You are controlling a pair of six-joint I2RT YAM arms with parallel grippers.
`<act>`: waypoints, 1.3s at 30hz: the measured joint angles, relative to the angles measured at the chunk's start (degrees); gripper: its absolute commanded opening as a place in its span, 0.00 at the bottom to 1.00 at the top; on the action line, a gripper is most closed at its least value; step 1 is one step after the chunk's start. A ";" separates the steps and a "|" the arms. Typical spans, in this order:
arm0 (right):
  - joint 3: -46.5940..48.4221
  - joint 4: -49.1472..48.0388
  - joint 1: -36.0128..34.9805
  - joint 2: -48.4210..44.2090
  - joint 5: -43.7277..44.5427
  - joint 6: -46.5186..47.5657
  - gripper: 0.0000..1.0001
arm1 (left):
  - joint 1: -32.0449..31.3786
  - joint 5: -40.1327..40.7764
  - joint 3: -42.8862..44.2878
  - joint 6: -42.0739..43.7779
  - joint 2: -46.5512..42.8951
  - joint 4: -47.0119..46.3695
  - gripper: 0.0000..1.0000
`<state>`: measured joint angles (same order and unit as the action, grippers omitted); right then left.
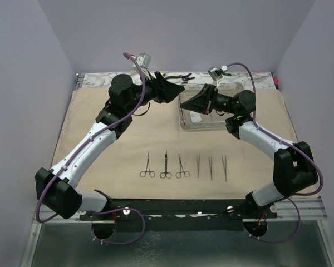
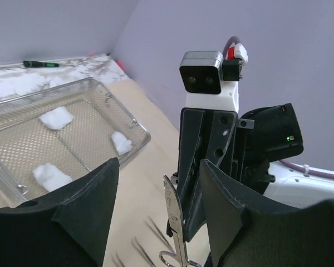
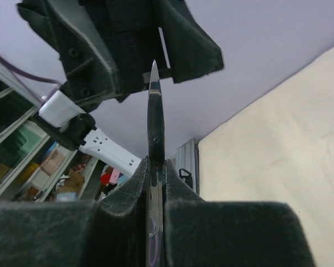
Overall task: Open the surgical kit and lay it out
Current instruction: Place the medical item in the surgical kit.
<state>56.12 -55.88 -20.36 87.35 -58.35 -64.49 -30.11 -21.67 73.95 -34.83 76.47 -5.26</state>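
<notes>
Cloth wrap (image 1: 156,144): matt beige woven fabric. Tray (image 2: 83,139): fine mesh look w/ shiny metal rim. Gauze balls (image 2: 57,118): white, fluffy. Clamp (image 3: 155,111): polished steel, mirror-glossy. Right gripper fingers (image 3: 122,192): matt blk plastic, grainy.

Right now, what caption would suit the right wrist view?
Right hand pinches a steel instrument, tip pointing up.

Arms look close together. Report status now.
Left hand open. Right hand shut on steel ring-handled instrument, held aloft. Its tip points up, left hand close by. Clamps and tweezers rowed on cloth.
</notes>
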 measured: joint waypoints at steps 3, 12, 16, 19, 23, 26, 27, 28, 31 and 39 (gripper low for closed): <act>0.00 -5.25 -1.14 0.11 -0.50 -3.72 0.01 | 0.00 -2.49 -2.45 -2.97 -0.66 -4.28 0.60; 0.15 -15.43 -1.57 3.21 -0.85 -12.26 0.01 | 0.00 -7.30 -4.98 -10.64 -0.66 -11.43 0.37; 0.96 -16.98 -1.84 4.50 -0.92 -13.90 0.01 | 0.00 -8.66 -5.42 -13.03 -0.66 -12.74 0.30; 1.97 -18.78 -2.01 5.51 -1.09 -15.23 0.01 | 0.13 -9.01 -5.55 -13.90 -0.66 -13.31 0.14; 3.30 -21.33 -2.16 7.13 -1.57 -17.38 0.26 | 0.44 -8.87 -6.32 -13.86 -0.66 -13.44 0.00; 3.34 -21.92 -2.19 8.15 -1.70 -18.32 0.52 | 0.44 -8.61 -6.32 -11.96 -0.79 -11.65 0.00; 3.32 -21.84 -2.19 8.28 -1.73 -18.08 0.56 | 0.37 -8.26 -6.32 -11.02 -0.79 -10.45 0.00; 3.26 -21.46 -2.19 8.28 -1.73 -17.57 0.60 | 0.35 -7.87 -6.29 -9.81 -0.76 -9.01 0.00; 2.78 -18.23 -2.19 7.74 -1.57 -13.68 0.62 | 0.28 -4.81 -6.23 -4.66 -0.81 -2.36 0.00; 2.51 25.81 -2.23 -0.96 12.11 17.09 0.63 | 0.94 12.68 -6.82 9.25 -1.88 18.47 0.00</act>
<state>58.63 -30.06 -22.59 86.39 -46.24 -47.40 -29.17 -8.99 67.13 -25.58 74.59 13.21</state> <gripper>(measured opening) 0.627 0.055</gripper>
